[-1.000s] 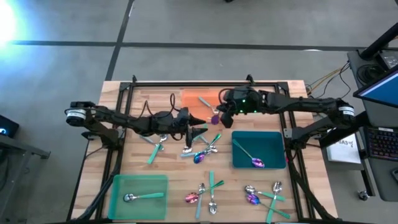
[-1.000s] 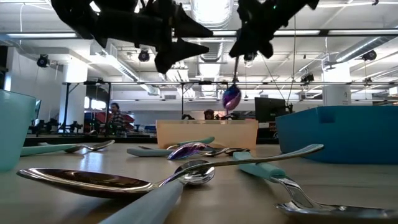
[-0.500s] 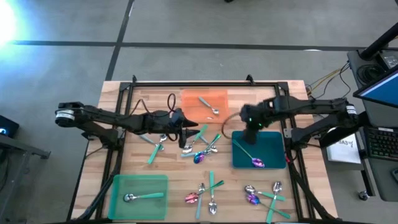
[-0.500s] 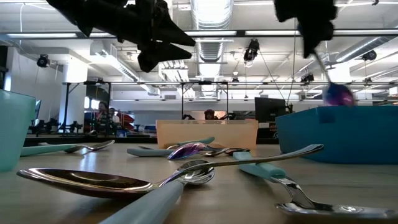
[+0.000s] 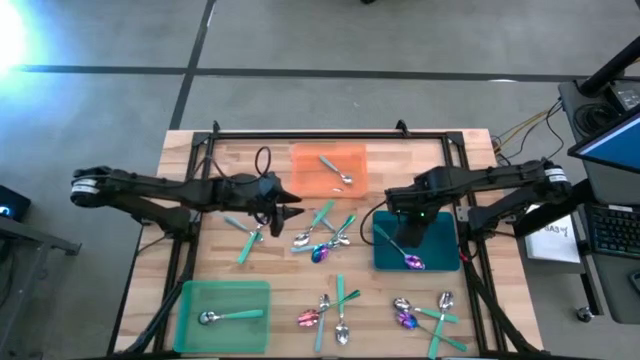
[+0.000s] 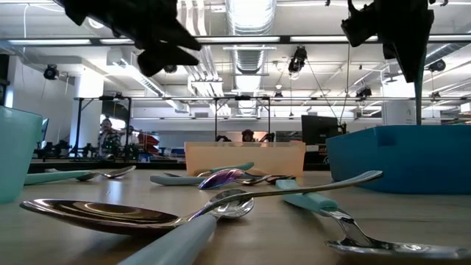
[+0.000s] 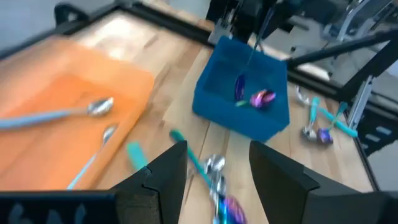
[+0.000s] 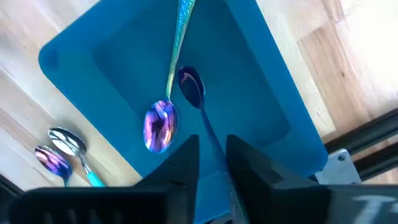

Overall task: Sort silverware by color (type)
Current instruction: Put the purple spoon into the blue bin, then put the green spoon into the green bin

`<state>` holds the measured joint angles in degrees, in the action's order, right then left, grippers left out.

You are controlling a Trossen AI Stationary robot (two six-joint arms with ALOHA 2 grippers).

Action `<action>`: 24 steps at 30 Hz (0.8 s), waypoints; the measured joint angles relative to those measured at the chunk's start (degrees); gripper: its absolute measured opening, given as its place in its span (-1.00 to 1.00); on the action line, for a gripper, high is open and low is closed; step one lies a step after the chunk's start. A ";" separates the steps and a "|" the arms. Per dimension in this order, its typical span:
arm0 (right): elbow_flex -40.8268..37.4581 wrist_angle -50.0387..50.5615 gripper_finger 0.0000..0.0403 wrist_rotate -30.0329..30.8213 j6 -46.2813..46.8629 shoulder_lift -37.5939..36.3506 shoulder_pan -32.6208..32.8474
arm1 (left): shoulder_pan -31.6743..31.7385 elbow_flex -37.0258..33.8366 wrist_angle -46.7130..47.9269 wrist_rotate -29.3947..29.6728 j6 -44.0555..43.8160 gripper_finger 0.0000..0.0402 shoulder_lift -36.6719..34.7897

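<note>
My right gripper (image 8: 214, 165) hangs over the blue tray (image 5: 440, 232), just opening around an iridescent purple spoon (image 8: 191, 87). The spoon's bowl points down inside the tray, beside a second iridescent spoon (image 8: 160, 124) lying flat on the tray floor. My left gripper (image 7: 214, 180) is open and touches nothing. It hovers left of the loose central cluster of spoons (image 5: 325, 240). A silver spoon (image 5: 335, 170) lies in the orange tray (image 5: 305, 180). A teal-handled spoon (image 5: 225, 316) lies in the green tray (image 5: 225, 295). My right gripper is parting its two fingers around the iridescent spoon's handle (image 8: 211, 140), coming from above and pointing down. The spoon extends below the fingers, with its bowl (image 8: 191, 87) low inside the blue tray. I cannot tell whether the bowl touches the tray floor.
More loose spoons lie on the wood: teal-handled ones left of centre (image 5: 250, 238), a group at the near edge (image 5: 335, 315), and another group near the right corner (image 5: 425, 315). A black frame (image 5: 330, 133) runs along the far edge. People stand in the room behind.
My right gripper carried the iridescent spoon from beside the orange tray toward the table's right and near edge. It then lowered the spoon into the blue tray. My left gripper drew back toward the table's left, away from the central cluster, and stayed open.
</note>
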<state>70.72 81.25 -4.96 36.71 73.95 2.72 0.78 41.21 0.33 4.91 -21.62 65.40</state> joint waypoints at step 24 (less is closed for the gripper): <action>0.11 7.27 -0.62 -8.95 3.91 1.08 0.02 | -0.82 -0.12 49.31 -7.04 -20.44 -0.22 -3.05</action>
<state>70.83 88.52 -13.91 40.62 75.03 2.74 -0.04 41.09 49.64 -2.13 -42.06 62.35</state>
